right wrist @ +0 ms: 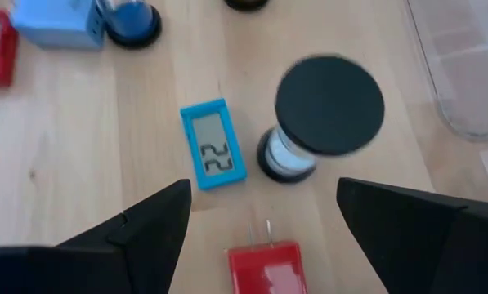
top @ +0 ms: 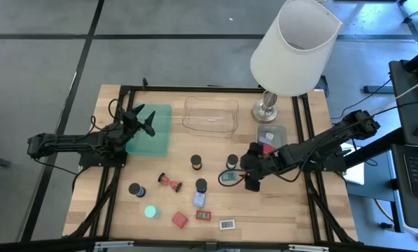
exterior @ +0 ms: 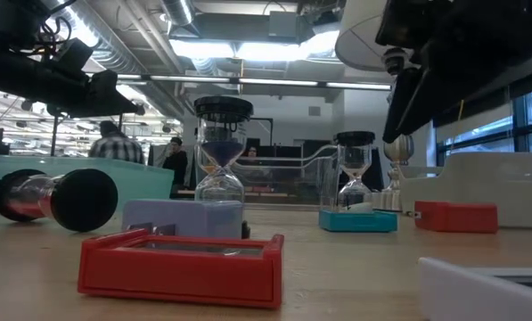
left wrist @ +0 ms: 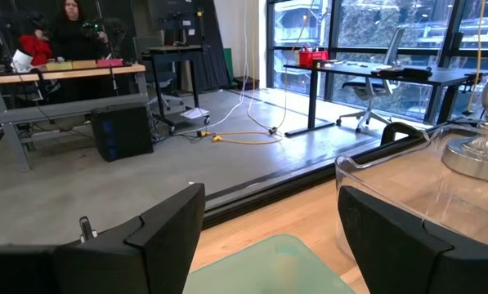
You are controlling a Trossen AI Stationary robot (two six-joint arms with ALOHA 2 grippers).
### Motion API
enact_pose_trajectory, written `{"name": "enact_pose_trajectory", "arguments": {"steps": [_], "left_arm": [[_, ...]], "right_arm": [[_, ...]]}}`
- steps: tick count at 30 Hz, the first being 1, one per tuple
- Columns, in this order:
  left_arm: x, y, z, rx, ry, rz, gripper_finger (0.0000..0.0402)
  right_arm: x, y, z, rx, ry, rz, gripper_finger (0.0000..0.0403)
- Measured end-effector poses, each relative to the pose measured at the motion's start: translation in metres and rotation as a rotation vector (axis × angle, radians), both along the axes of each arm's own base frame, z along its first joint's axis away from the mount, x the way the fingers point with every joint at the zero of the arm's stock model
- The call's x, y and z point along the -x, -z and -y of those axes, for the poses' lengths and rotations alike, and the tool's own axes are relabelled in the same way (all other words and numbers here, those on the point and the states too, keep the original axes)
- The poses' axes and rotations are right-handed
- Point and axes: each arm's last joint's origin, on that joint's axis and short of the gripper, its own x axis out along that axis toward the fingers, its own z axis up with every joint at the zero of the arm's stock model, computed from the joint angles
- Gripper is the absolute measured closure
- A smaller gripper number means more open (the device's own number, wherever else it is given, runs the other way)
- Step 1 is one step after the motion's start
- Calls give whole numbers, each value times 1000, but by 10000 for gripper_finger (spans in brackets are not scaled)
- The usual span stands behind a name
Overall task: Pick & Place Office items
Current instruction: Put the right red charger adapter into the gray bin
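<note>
blue timer (right wrist: pixel 213 153) lies flat just ahead of right gripper (right wrist: pixel 260 233), fingers spread and empty; left gripper (top: pixel 140 120) released over green tray (top: pixel 152 137)

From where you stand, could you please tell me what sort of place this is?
Most likely a robotics lab in an open-plan office or workshop. The wooden table stands on a bare concrete floor, there are desks and office chairs by big windows, and exposed ducts run under the ceiling.
</note>
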Motion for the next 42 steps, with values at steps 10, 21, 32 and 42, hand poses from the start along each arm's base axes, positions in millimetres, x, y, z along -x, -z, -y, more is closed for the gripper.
{"name": "enact_pose_trajectory", "arguments": {"steps": [10, 21, 32, 42], "left_arm": [[0, 0, 0, 0, 0, 0, 123], [0, 0, 0, 0, 0, 0, 123], [0, 0, 0, 0, 0, 0, 123], [0, 0, 0, 0, 0, 0, 123]], "right_arm": [[5, 3, 1, -28, -1, -68, 85], [8, 10, 2, -19, -10, -147, 6], [1, 40, -1, 70, -104, -279, 11], [-6, 56, 6, 34, -139, -361, 16]]}}
